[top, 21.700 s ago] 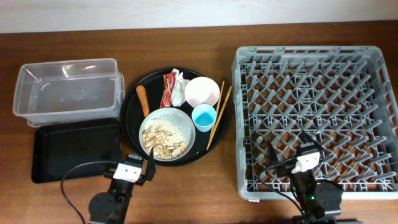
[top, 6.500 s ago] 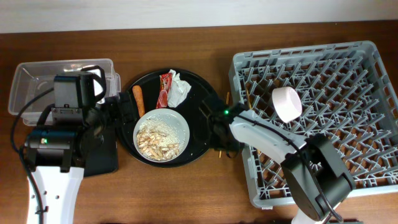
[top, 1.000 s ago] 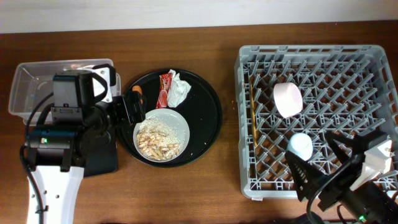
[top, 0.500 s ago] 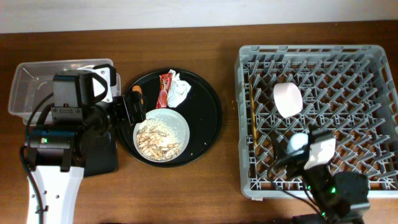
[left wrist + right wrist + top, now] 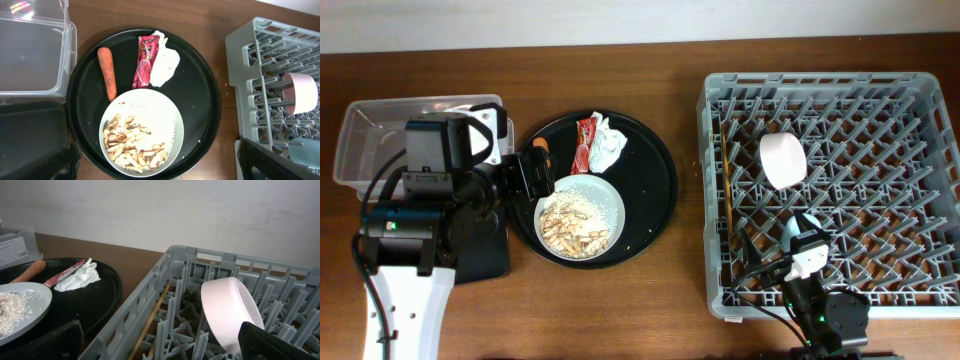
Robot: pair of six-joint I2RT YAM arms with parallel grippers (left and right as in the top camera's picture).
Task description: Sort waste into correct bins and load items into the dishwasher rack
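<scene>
Right arm had moved only slightly over the rack since half a second earlier; the left arm had not shifted.
Dishwasher rack (image 5: 920,90) filled the right side and held the white bowl (image 5: 780,160) on its side, the light-blue cup (image 5: 803,226) near the front and the chopsticks (image 5: 724,190) along its left wall. On the round black tray (image 5: 655,190) sat the plate (image 5: 610,200) of rice and scraps (image 5: 570,225), the tissue (image 5: 608,148), the red wrapper (image 5: 585,145) and the carrot stick (image 5: 106,72). At far left lay the clear tub (image 5: 380,120) and the shallow black tray (image 5: 485,255). Left gripper (image 5: 528,172) and right gripper (image 5: 161,324) were both spread wide, holding nothing. Wrapper print and the tub's white label were too small to read.
</scene>
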